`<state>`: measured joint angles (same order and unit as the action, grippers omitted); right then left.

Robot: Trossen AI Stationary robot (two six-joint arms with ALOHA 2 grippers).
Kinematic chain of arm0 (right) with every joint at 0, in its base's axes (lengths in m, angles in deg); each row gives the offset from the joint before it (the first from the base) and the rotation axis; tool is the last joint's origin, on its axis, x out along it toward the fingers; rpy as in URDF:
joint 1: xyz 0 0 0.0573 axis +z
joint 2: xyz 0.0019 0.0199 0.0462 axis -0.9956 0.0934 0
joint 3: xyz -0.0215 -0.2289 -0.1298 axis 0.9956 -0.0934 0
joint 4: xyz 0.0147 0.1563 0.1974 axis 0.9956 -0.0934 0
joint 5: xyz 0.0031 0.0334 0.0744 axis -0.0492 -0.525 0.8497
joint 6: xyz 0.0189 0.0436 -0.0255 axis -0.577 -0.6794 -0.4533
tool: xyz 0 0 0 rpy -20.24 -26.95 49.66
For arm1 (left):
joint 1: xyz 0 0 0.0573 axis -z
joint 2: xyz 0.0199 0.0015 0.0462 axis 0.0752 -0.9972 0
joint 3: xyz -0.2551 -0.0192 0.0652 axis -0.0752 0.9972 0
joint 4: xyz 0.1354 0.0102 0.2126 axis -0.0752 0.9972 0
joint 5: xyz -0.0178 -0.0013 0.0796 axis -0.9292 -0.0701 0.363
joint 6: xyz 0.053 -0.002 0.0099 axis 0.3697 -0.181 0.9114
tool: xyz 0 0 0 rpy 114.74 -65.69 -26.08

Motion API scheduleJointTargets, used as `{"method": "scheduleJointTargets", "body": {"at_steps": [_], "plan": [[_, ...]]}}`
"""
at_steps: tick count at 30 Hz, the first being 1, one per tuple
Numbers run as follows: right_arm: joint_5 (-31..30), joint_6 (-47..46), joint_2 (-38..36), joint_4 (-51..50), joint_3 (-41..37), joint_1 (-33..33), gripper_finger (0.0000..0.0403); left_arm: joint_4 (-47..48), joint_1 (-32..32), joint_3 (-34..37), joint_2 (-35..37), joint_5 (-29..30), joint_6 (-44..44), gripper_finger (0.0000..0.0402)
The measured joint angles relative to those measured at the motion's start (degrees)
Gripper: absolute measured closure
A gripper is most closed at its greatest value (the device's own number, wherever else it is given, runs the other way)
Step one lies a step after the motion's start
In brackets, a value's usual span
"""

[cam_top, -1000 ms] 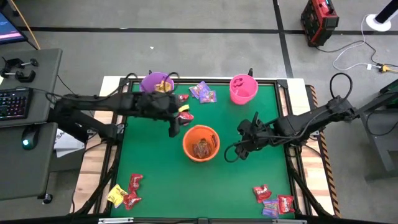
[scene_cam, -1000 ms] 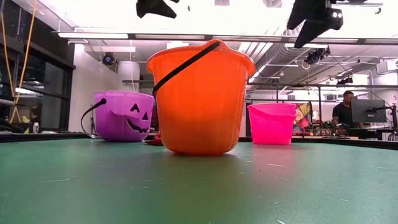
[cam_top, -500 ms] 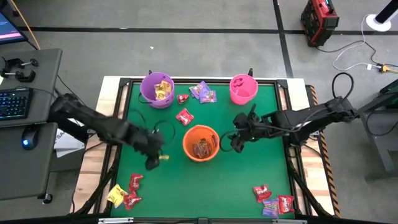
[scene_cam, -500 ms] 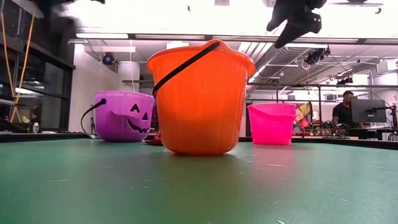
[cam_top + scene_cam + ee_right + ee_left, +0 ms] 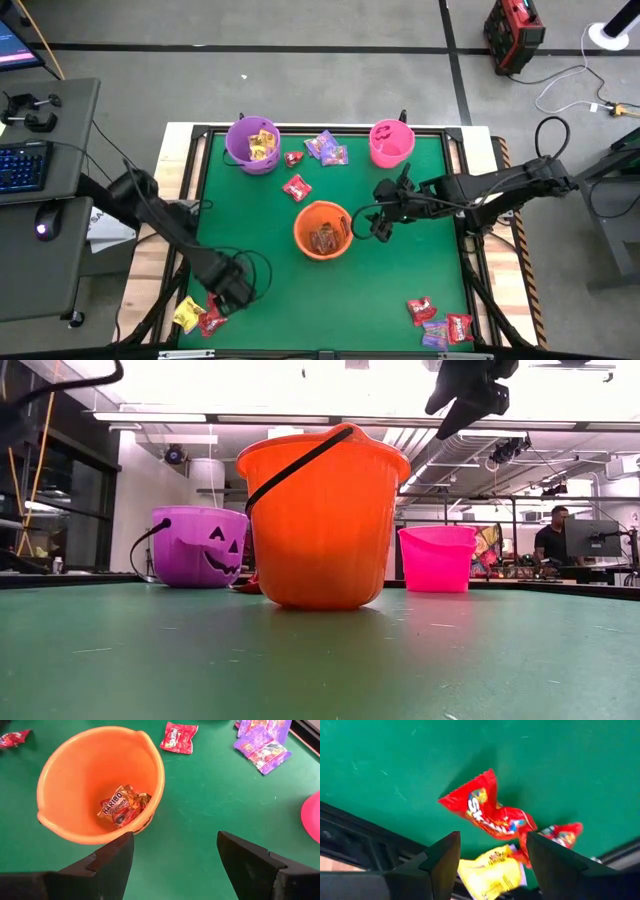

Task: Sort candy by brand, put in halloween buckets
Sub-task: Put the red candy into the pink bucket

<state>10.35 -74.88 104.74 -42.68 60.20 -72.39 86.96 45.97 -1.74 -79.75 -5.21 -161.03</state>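
Green surface (image 5: 270, 290) w/ three buckets. Left claw (image 5: 492, 865) spread, empty, just above red candy (image 5: 487, 812) — yellow packet (image 5: 490, 877) touching it, so risk of pinching both brands. Right claw (image 5: 172, 862) spread, empty, beside orange bucket (image 5: 55, 780).

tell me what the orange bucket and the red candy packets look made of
The orange bucket looks like moulded plastic: smooth, slightly glossy wall with a rolled rim, seemingly translucent in the low view. The red candy packets look like thin printed plastic film, shiny and crinkled, with a serrated end seal. The exact film type is unclear.
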Motion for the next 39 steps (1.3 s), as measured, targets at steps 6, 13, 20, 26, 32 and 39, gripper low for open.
{"method": "scheduleJointTargets", "body": {"at_steps": [6, 13, 20, 26, 32, 39], "plan": [[0.0, 0.0, 0.0, 0.0, 0.0, 0.0, 0.0124, -5.1, 0.9, 6.1, -1.0, -0.1, -2.9, 0.0186], [0.0, 0.0, 0.0, 0.0, 0.0, 0.0, 0.0124, -7.0, 0.5, 8.0, -0.8, 2.9, 2.9, 0.0268], [0.0, -0.2, 0.0, 0.0, 0.0, 0.1, 0.0124, -9.0, -1.9, 7.0, 0.8, 7.2, 8.2, 0.0391], [1.1, -1.8, 0.0, 2.3, 0.0, 0.0, 0.0124, -5.4, -10.6, -0.7, 11.4, 21.8, 18.6, 0.0399], [4.3, -2.5, 0.0, 15.6, 0.0, 0.5, 0.0124, -5.4, -26.2, -11.2, 21.0, 36.9, 40.7, 0.0401], [4.3, 0.1, -3.5, 34.4, 0.0, 1.0, 0.0124, -24.9, -46.5, -16.6, 18.4, 30.5, 66.6, 0.0401]]}}
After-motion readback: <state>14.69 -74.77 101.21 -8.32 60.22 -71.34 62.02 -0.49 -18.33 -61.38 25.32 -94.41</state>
